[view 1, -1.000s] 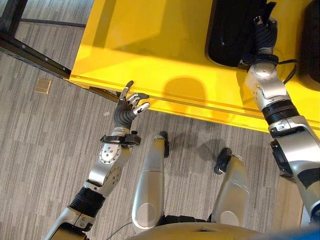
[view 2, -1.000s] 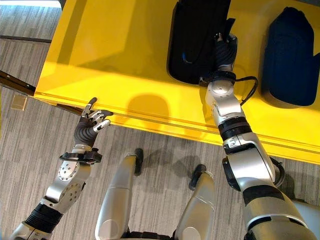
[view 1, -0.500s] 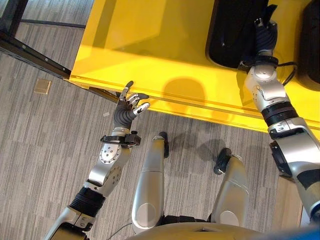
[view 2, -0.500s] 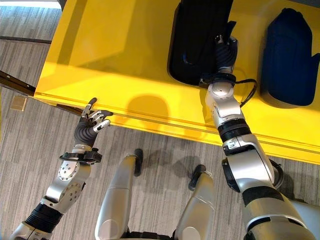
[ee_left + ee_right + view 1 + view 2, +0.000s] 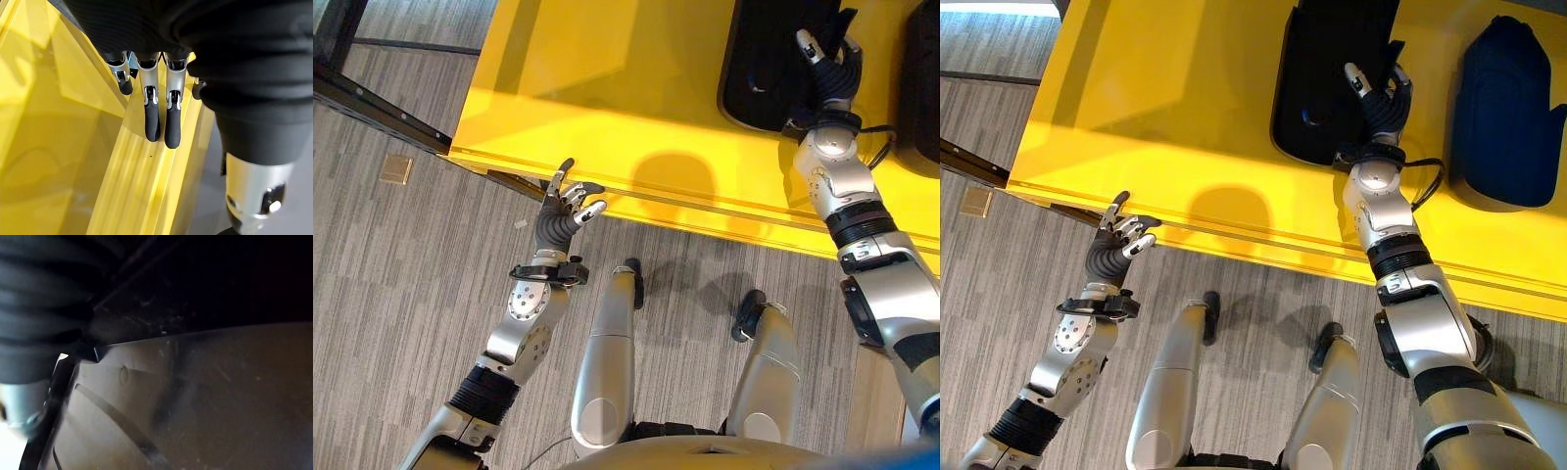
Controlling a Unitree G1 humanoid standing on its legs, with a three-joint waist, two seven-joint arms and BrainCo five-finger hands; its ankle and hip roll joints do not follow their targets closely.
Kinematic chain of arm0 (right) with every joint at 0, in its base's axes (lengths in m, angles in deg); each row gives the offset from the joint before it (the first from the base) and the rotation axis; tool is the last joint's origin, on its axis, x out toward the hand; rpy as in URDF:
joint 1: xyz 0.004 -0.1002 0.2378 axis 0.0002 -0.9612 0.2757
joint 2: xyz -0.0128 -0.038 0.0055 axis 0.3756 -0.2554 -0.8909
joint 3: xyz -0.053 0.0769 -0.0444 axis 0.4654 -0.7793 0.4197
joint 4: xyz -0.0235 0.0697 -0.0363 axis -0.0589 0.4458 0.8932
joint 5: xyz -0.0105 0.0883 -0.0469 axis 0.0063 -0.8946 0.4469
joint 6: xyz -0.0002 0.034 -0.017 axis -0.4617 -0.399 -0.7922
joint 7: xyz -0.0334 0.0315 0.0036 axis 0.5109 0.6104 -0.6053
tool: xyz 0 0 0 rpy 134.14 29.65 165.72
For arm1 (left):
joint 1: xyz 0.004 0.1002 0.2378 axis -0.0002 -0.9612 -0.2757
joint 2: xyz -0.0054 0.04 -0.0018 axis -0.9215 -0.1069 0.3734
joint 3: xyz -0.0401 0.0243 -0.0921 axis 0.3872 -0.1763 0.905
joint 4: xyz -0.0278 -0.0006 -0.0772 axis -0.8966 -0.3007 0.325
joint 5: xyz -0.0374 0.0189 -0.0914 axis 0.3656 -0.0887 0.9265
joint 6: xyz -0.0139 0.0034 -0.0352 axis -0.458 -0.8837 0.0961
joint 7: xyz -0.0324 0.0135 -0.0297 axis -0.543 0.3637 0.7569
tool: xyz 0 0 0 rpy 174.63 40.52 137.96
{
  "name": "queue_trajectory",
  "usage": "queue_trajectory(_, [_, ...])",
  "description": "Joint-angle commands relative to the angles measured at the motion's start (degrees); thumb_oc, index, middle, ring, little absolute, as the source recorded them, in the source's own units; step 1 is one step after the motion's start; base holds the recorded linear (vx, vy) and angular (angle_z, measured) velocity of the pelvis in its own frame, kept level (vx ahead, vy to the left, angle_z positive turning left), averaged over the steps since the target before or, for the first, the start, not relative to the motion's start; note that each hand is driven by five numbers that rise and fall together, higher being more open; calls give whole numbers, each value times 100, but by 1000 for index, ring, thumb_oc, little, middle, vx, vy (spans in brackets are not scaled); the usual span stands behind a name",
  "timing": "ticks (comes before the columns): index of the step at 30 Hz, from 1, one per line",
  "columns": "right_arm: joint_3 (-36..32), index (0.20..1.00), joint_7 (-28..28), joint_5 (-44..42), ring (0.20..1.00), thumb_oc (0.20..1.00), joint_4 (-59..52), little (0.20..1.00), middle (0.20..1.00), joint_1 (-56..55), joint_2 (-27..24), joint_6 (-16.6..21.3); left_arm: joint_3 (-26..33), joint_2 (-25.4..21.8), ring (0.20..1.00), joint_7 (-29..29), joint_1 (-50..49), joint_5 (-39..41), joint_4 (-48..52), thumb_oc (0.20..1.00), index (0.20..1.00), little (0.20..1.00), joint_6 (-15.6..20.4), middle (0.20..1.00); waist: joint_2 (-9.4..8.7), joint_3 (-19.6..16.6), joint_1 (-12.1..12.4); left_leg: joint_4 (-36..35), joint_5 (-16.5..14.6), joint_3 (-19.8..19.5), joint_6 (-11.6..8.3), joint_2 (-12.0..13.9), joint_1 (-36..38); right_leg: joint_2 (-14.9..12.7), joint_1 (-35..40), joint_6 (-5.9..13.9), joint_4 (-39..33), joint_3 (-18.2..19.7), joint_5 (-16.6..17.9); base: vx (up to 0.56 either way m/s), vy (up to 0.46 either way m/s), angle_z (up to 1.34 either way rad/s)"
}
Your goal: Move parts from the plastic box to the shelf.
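Observation:
A large yellow plastic box (image 5: 607, 88) spans the top of both eye views. A black moulded part (image 5: 759, 59) lies in it at the right, and a second dark part (image 5: 1508, 117) lies further right. My right hand (image 5: 827, 73) rests at the black part's near right edge, its fingers lifted and spread, curled round nothing. The right wrist view shows the part's dark surface (image 5: 195, 406) from very close. My left hand (image 5: 558, 220) hovers open at the box's near rim, with straight fingers (image 5: 151, 122) pointing along the yellow edge (image 5: 146, 186).
Grey striped carpet (image 5: 401, 294) lies in front of the box. A dark metal rail (image 5: 372, 103) runs diagonally at the far left, with a small tan floor plate (image 5: 396, 168) beside it.
My right hand has lifted at the black part's edge, and its fingers have come into sight and spread. The left hand has not moved.

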Motion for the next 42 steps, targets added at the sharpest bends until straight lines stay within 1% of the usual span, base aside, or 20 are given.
queue_trajectory(1, [-262,1000,-128,-75,1000,1000,-171,1000,1000,-160,-16,122,-530,227,1000,61,41,287,-387,1000,1000,1000,-396,1000,99,207,-213,-156,-379,-226,-282,328,238,133,169,-176,316,4,-781,0,0,0])
queue_trajectory(7, [-324,1000,-181,-36,1000,1000,-325,1000,1000,-288,-33,152,-506,233,1000,55,34,278,-389,1000,1000,1000,-390,1000,91,218,-228,-178,-361,-211,-289,342,260,146,159,-179,317,9,-778,0,0,0])
queue_trajectory(10, [-465,1000,-234,-66,1000,1000,-537,1000,1000,-457,-13,211,-502,251,1000,63,17,268,-379,1000,1000,1000,-396,1000,87,219,-249,-183,-361,-224,-287,348,276,152,171,-173,301,4,-770,0,0,0])
queue_trajectory(15, [-803,1000,-489,322,1000,1000,-1397,1000,1000,-938,-127,293,-421,289,1000,29,-27,227,-373,1000,1000,1000,-409,1000,71,194,-327,-219,-367,-224,-285,353,311,159,211,-157,286,-11,-782,0,0,0])
queue_trajectory(18, [-980,1000,-623,520,1000,1000,-1716,1000,1000,-1114,-164,310,-398,303,1000,17,-45,197,-358,1000,1000,1000,-401,1000,63,184,-344,-217,-375,-226,-286,355,313,157,225,-154,287,-21,-792,0,0,0])
queue_trajectory(19, [-1121,1000,-731,686,1000,1000,-2083,1000,1000,-1276,-129,322,-372,315,1000,-1,-70,163,-349,1000,1000,1000,-404,1000,52,175,-367,-214,-387,-227,-286,363,325,165,229,-147,292,-16,-799,0,0,0])
queue_trajectory(25, [-1381,1000,-949,1197,1000,1000,-2989,1000,1000,-1599,-4,369,-322,307,1000,4,-112,74,-280,1000,1000,1000,-405,1000,46,153,-414,-203,-404,-231,-276,367,340,173,232,-144,318,-10,-826,0,0,0])
queue_trajectory(31, [-1346,1000,-882,1463,1000,1000,-3434,1000,1000,-1603,15,352,-257,256,1000,37,-193,60,-187,1000,1000,1000,-385,1000,32,127,-413,-202,-394,-231,-278,366,354,188,241,-145,325,-5,-816,0,0,0])
queue_trajectory(42, [-1000,1000,-701,1473,1000,1000,-3379,1000,1000,-1157,-27,264,-240,179,1000,90,-253,91,-151,1000,1000,1000,-387,1000,-17,124,-343,-207,-361,-224,-268,360,348,185,254,-154,306,-23,-773,0,0,0])
